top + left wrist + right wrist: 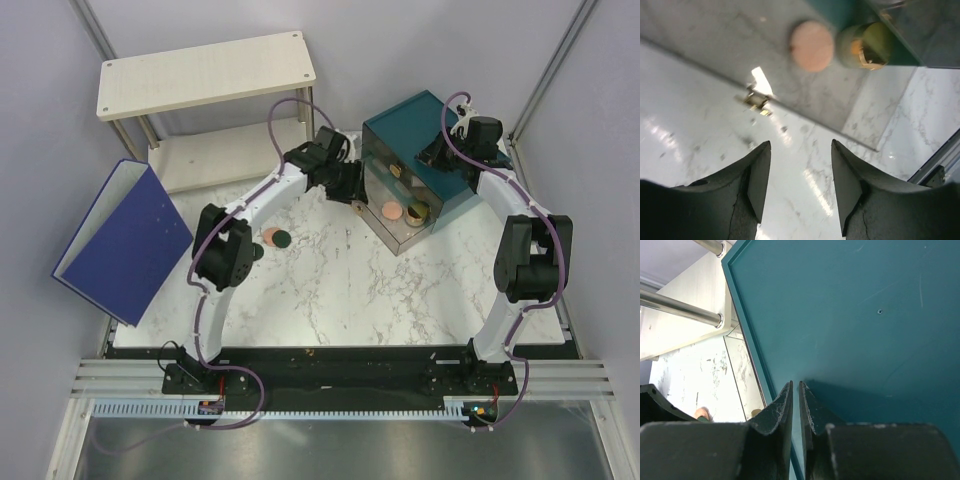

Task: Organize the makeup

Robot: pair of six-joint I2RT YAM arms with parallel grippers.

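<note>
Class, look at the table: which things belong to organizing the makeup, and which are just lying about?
Belong to the job: loose peach compact and dark green lid, side by side on the marble; second peach compact and gold-rimmed tin in the clear drawer; teal drawer box, the storage.
Just lying about: blue binder; white shelf.
</note>
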